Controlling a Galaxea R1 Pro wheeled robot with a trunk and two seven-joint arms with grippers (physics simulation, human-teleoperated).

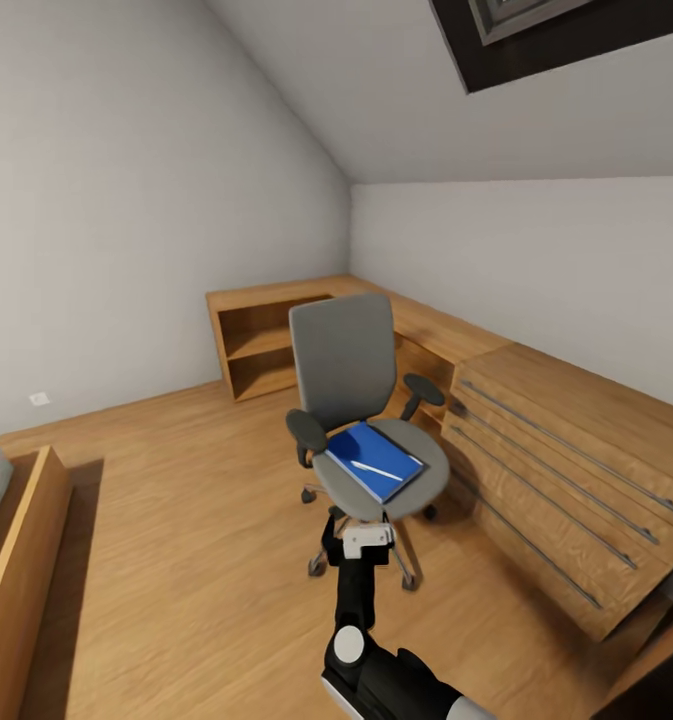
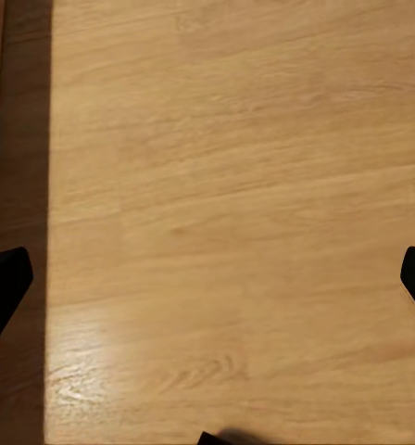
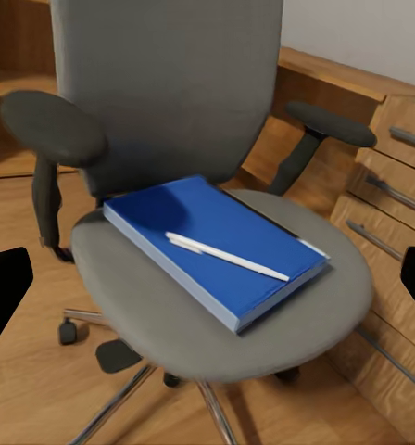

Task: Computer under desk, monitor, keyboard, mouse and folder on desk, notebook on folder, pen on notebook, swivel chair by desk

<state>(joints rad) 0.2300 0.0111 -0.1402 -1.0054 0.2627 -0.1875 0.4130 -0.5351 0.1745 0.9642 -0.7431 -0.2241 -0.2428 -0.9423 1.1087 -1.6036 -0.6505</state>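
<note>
The grey swivel chair (image 1: 344, 372) stands mid-room on the wooden floor, its seat turned toward me. On the seat lies the blue folder (image 1: 373, 460) (image 3: 217, 243), and the white pen (image 1: 377, 471) (image 3: 228, 257) rests slantwise on top of it. My right gripper (image 1: 360, 542) (image 3: 207, 283) hovers just in front of the seat's front edge, open and holding nothing. My left gripper (image 2: 207, 278) is open over bare floor. The desk, computer, monitor, keyboard, mouse and notebook are out of view.
A light wooden drawer chest (image 1: 576, 470) runs close along the chair's right side. A low wooden shelf unit (image 1: 266, 345) fills the far corner. A wooden bed frame (image 1: 16, 560) sits at the left edge. Open floor (image 1: 196, 520) lies left of the chair.
</note>
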